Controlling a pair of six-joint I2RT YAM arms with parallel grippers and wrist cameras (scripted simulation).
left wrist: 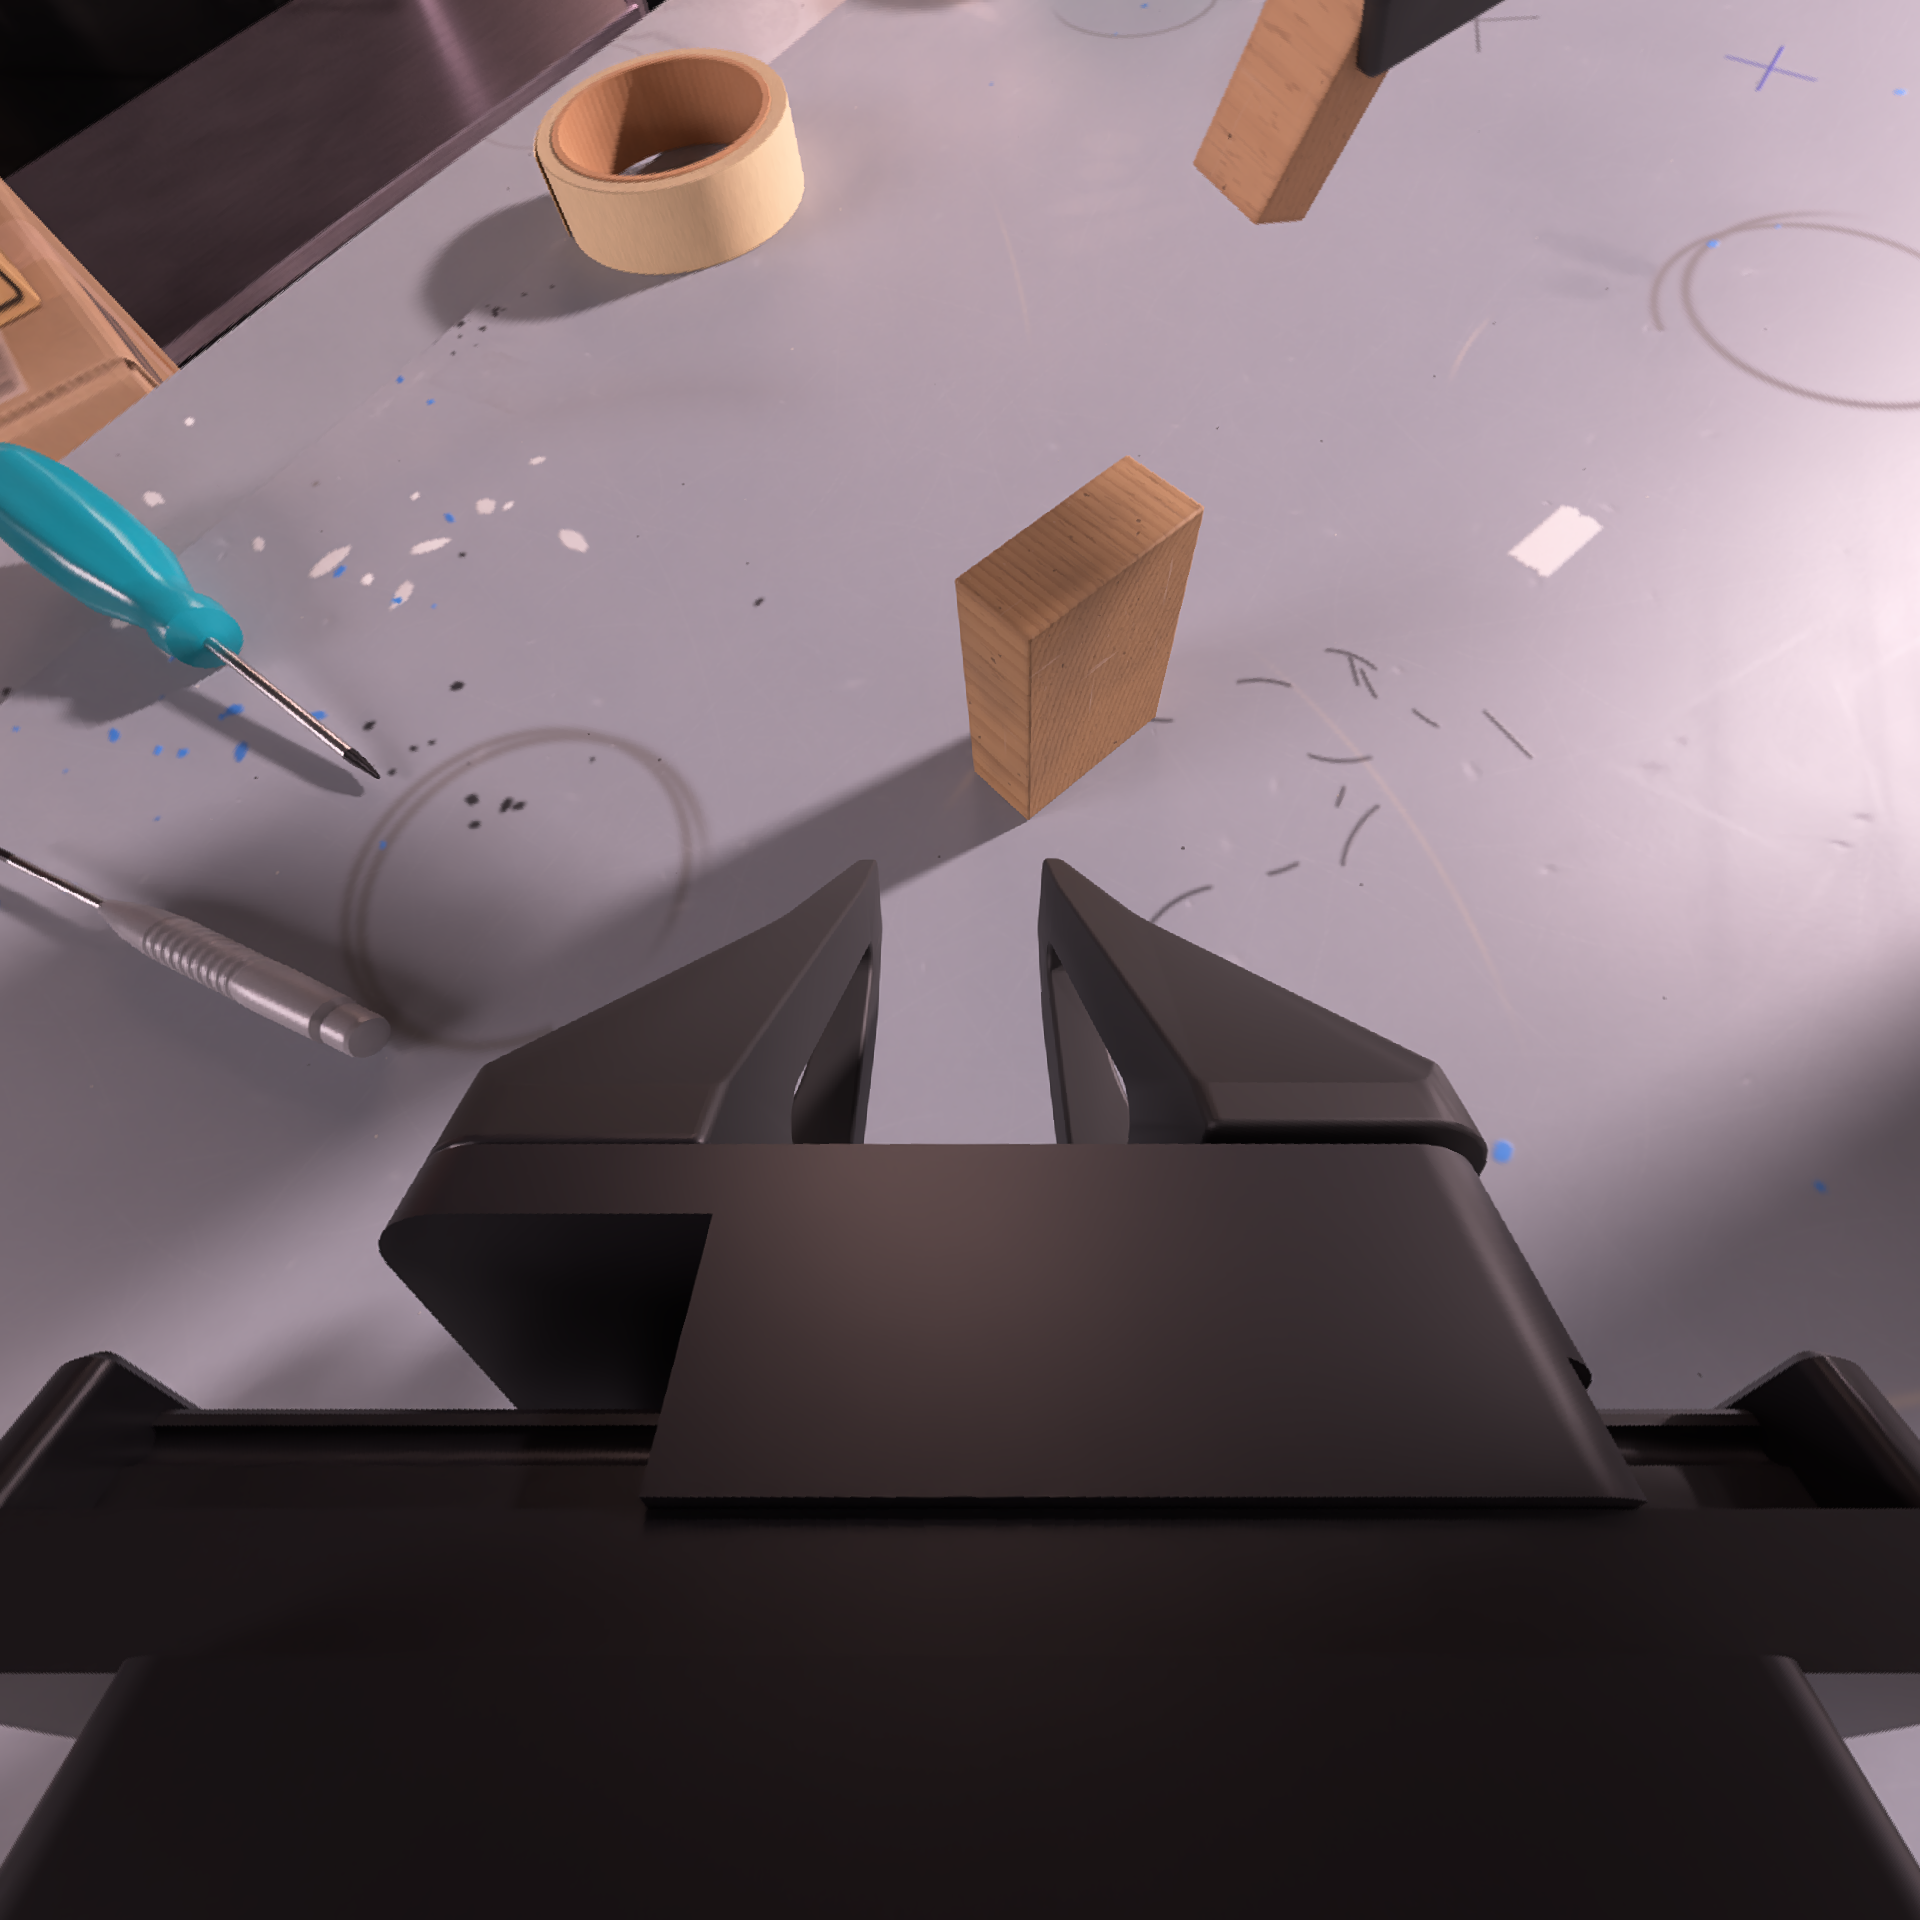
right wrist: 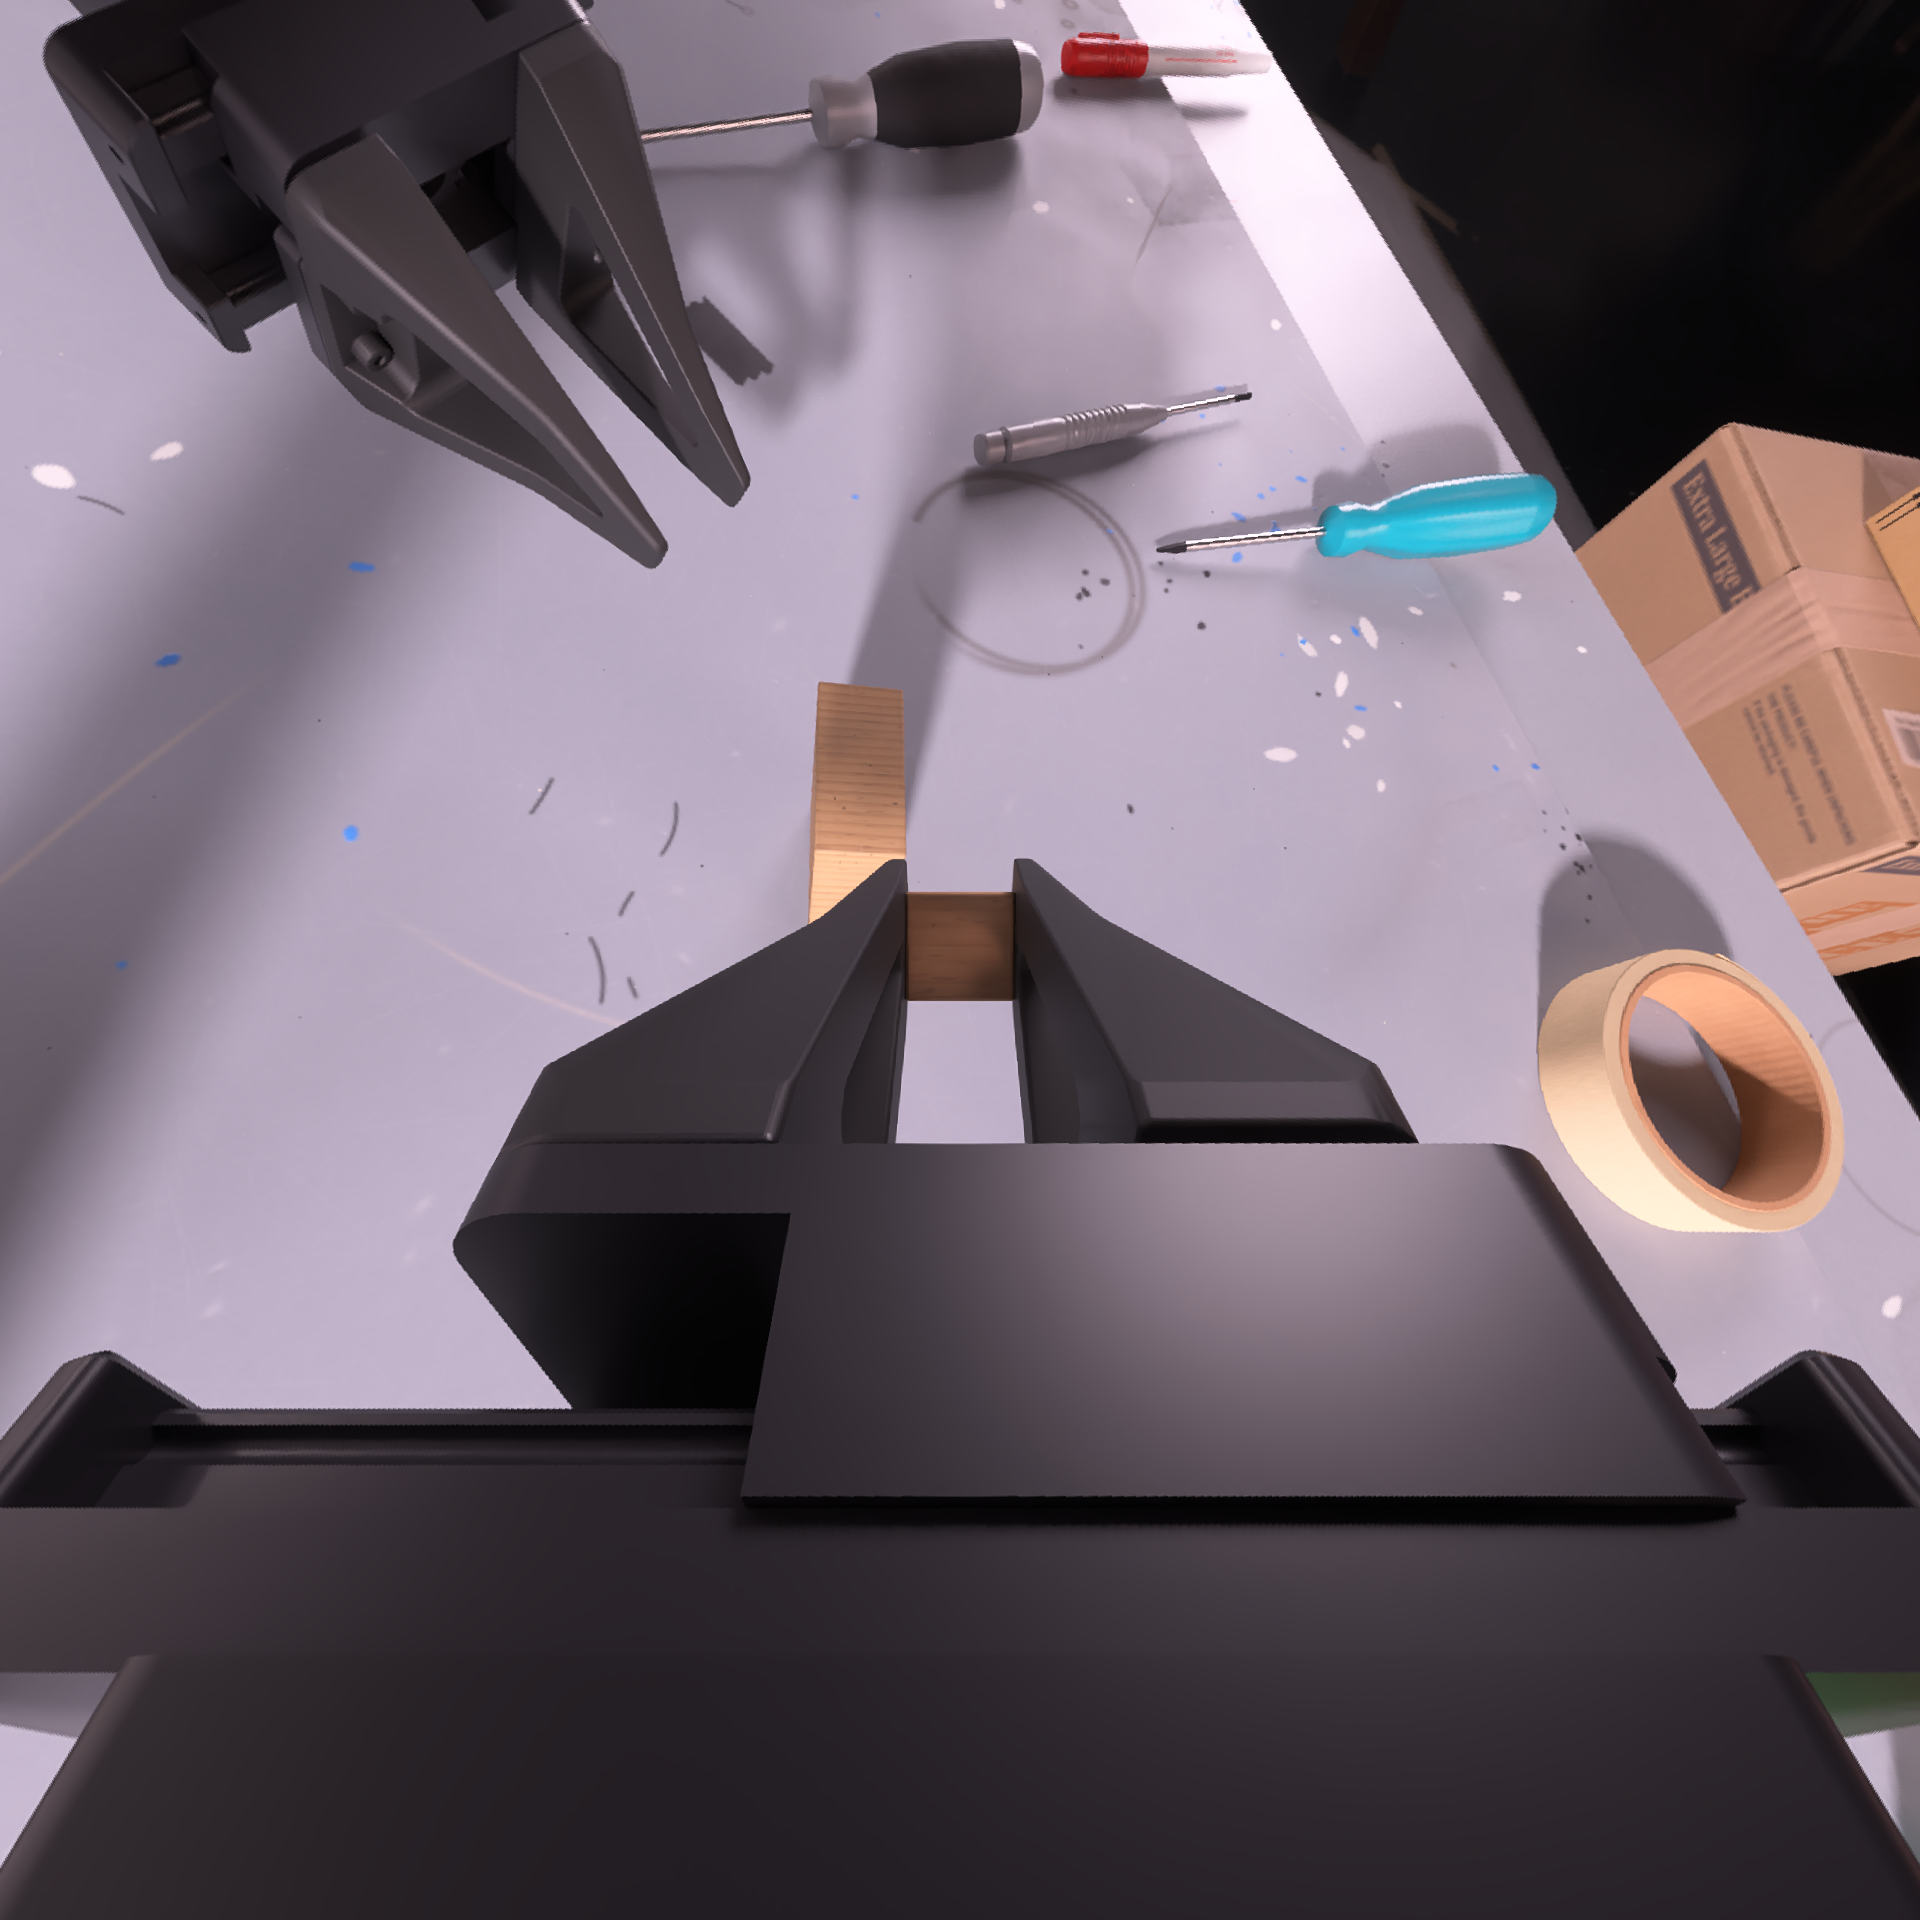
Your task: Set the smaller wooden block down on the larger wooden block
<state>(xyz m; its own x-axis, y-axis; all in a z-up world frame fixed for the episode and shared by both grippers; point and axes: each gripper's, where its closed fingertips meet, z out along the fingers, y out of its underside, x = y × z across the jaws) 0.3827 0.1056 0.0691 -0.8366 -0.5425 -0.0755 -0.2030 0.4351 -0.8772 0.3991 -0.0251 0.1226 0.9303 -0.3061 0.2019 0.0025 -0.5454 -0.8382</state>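
My right gripper (right wrist: 958,883) is shut on the smaller wooden block (right wrist: 958,956) and holds it above the table. In the left wrist view this block (left wrist: 1288,114) hangs tilted at the top right, with a dark right finger (left wrist: 1397,36) on it. The larger wooden block (left wrist: 1081,644) stands upright on the grey table, just ahead of my left gripper (left wrist: 961,873), which is open and empty. In the right wrist view it (right wrist: 857,790) stands just beyond and left of my right fingertips, and the left gripper (right wrist: 691,525) hovers at the upper left.
On the table lie a masking-tape roll (left wrist: 675,166) (right wrist: 1683,1091), a teal screwdriver (left wrist: 114,561) (right wrist: 1444,514), a grey metal tool (left wrist: 239,971) (right wrist: 1081,426), a black-handled screwdriver (right wrist: 935,94) and a red-capped marker (right wrist: 1112,54). A cardboard box (right wrist: 1787,675) stands past the table edge.
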